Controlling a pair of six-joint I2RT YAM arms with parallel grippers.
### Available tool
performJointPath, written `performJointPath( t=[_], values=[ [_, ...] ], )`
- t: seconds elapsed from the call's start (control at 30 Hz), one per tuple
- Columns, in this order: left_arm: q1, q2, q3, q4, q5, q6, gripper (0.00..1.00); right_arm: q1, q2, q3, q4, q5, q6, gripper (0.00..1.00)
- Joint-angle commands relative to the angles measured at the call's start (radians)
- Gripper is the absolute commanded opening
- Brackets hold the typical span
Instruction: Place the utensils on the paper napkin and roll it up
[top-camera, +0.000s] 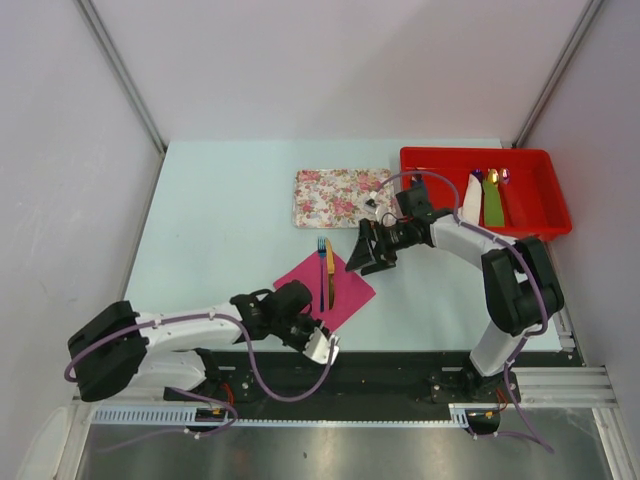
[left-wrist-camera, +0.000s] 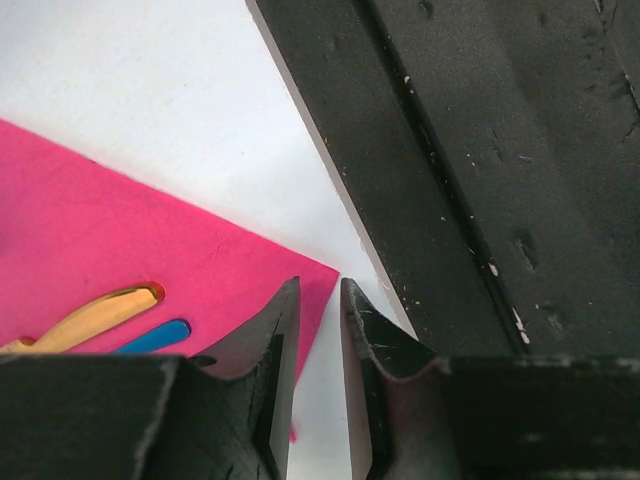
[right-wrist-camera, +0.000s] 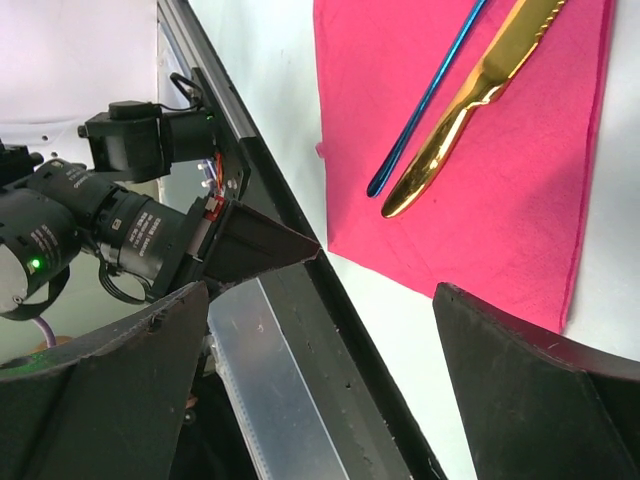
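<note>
Knife (top-camera: 330, 272) and fork (top-camera: 321, 268) lying on napkin (top-camera: 345, 292) (good start). Left gripper (left-wrist-camera: 320, 300) sitting at napkin's 6 o'clock corner, jaws nearly touching, pinch unclear. Right gripper (top-camera: 368, 250) hanging wide open at 2 o'clock. Risk: corner-only pinch tearing thin paper, cutlery sliding off.

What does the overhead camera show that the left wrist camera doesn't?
Only overhead: the red bin, the floral tray and the open right gripper. Only left wrist: the left gripper close up, its fingers nearly together at a corner of the paper napkin, beside the table's dark edge. Both: that napkin, the gold knife and the blue fork.
</note>
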Motion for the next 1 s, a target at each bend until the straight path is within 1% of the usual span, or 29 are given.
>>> performJointPath(
  t=[0.0, 0.33, 0.4, 0.7, 0.73, 0.8, 0.97],
  values=[
    [-0.022, 0.041, 0.060, -0.006, -0.013, 0.056, 0.27, -0.012, 0.018, 0.029, -0.012, -0.023, -0.007, 0.99],
    [-0.045, 0.114, 0.103, -0.066, -0.031, 0.104, 0.27, -0.031, 0.036, 0.039, -0.028, -0.026, -0.010, 1.00],
    [-0.046, 0.136, 0.114, -0.076, -0.039, 0.108, 0.25, -0.030, 0.038, 0.041, -0.029, -0.027, -0.007, 1.00],
    [-0.048, 0.154, 0.119, -0.081, -0.053, 0.122, 0.09, -0.030, 0.049, 0.045, -0.029, -0.021, -0.001, 1.00],
    [-0.046, 0.153, 0.119, -0.082, -0.048, 0.122, 0.04, -0.030, 0.050, 0.047, -0.031, -0.023, -0.001, 1.00],
    [-0.046, 0.136, 0.113, -0.081, -0.037, 0.125, 0.00, -0.030, 0.055, 0.055, -0.032, -0.027, 0.001, 0.99],
    [-0.030, 0.091, 0.142, -0.092, 0.015, 0.089, 0.00, -0.030, 0.063, 0.068, -0.034, -0.023, -0.002, 0.99]
  ],
)
